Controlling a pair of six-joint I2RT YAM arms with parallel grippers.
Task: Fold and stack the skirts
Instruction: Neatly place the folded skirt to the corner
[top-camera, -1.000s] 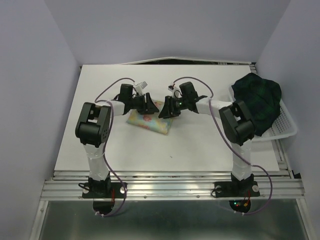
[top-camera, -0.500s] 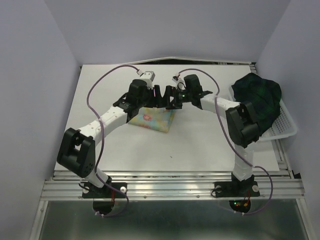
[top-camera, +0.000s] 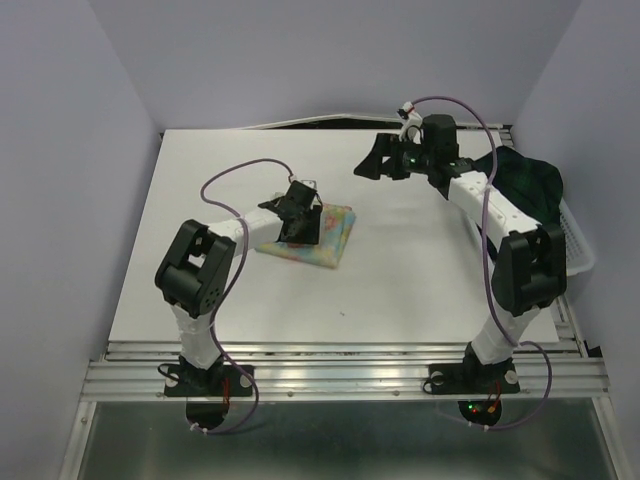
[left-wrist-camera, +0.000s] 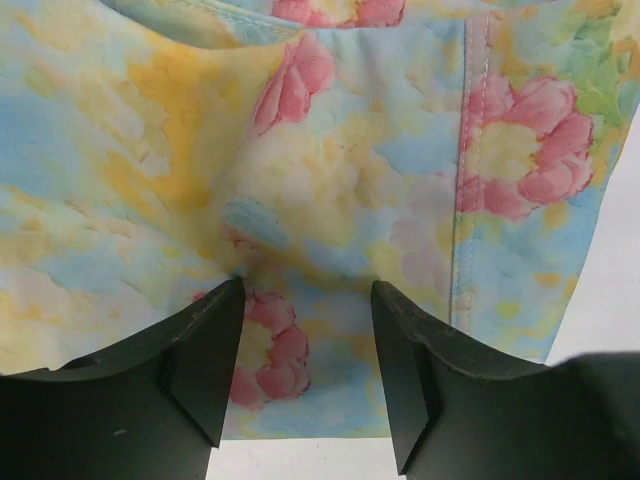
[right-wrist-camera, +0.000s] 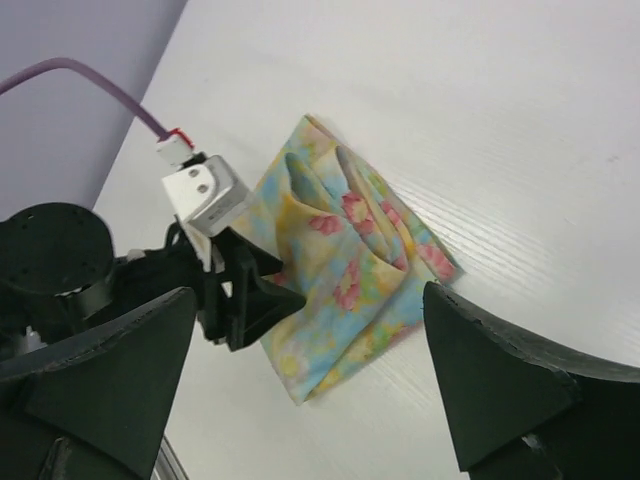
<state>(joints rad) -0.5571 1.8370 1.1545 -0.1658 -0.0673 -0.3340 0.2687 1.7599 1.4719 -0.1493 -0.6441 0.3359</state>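
Observation:
The pale yellow floral skirt (top-camera: 328, 240) lies folded in a small packet on the white table, left of centre. My left gripper (top-camera: 300, 226) stands over the packet's left part, pointing down; in the left wrist view its jaws (left-wrist-camera: 305, 300) are open, with the flower print (left-wrist-camera: 330, 180) showing between them and nothing pinched. My right gripper (top-camera: 370, 162) is lifted clear at the back, open and empty. It looks down on the floral skirt (right-wrist-camera: 345, 265) and the left gripper (right-wrist-camera: 250, 290). The dark plaid skirt (top-camera: 520, 195) is heaped in the basket at the right.
The white mesh basket (top-camera: 565, 262) sits at the table's right edge, partly overhanging it. Purple cables loop off both arms. Lilac walls close in the left, back and right sides. The table's metal rail runs along the near edge.
The right gripper opened wide, let go and rose back to the right, away from the floral skirt. The left arm drew back over the packet's left side. The skirt now lies folded but rumpled.

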